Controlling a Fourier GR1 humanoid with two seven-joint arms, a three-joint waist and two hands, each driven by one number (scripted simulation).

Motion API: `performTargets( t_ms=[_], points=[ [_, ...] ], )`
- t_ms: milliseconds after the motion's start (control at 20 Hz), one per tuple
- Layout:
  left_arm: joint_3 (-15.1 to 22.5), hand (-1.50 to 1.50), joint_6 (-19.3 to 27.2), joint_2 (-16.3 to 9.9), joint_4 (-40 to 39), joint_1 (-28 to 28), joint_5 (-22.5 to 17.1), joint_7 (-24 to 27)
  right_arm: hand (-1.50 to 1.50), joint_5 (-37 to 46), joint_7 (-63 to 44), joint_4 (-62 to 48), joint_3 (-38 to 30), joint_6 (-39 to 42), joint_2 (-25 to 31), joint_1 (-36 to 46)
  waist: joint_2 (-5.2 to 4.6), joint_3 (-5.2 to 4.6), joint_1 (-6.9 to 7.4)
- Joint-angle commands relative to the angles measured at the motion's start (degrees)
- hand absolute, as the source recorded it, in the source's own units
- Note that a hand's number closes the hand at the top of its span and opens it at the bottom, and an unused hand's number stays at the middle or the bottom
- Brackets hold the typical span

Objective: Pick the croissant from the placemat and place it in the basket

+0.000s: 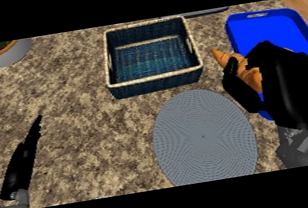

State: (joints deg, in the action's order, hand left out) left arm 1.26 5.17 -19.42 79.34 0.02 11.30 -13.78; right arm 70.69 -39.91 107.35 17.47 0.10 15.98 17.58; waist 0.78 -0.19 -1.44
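An orange croissant [235,66] is held in my right hand [283,86], whose black fingers curl round it; only its pointed upper end and part of its side show. The hand is up to the right of the round grey placemat [203,136] and to the right of the blue woven basket [152,55], which has a pale rim and nothing inside. My left hand [23,162] rests at the lower left with straight fingers pointing up, holding nothing.
A blue tray [269,32] lies at the right, partly behind my right hand. A grey plant pot [7,52] stands at the far left corner. The counter top is speckled stone with wooden strips at both side edges.
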Motion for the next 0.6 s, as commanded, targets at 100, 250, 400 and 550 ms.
performTargets(
  t_ms=[100,250,400,550],
  points=[
    [0.4,0.0,-0.1,1.1,-0.3,-1.3,0.5,-0.9,1.5,-10.5,-5.8,18.0,-7.7,23.9,2.7,10.9,-0.27,0.08,0.59],
    [0.9,0.0,0.1,1.0,0.2,-0.6,1.4,-0.3,1.5,-15.1,-12.2,19.4,-8.5,30.9,-2.3,19.7,-0.34,0.08,1.46],
    [1.5,0.0,-1.3,0.7,6.0,1.1,0.9,-3.4,1.5,-18.7,-16.9,18.1,-10.4,34.7,-5.9,26.8,-0.33,0.13,1.97],
    [-0.9,0.0,-2.8,-0.7,1.7,-0.4,-0.1,-0.4,1.5,-21.5,-19.8,12.4,-13.6,37.9,-7.6,34.4,-0.51,0.11,1.87]
  ],
)
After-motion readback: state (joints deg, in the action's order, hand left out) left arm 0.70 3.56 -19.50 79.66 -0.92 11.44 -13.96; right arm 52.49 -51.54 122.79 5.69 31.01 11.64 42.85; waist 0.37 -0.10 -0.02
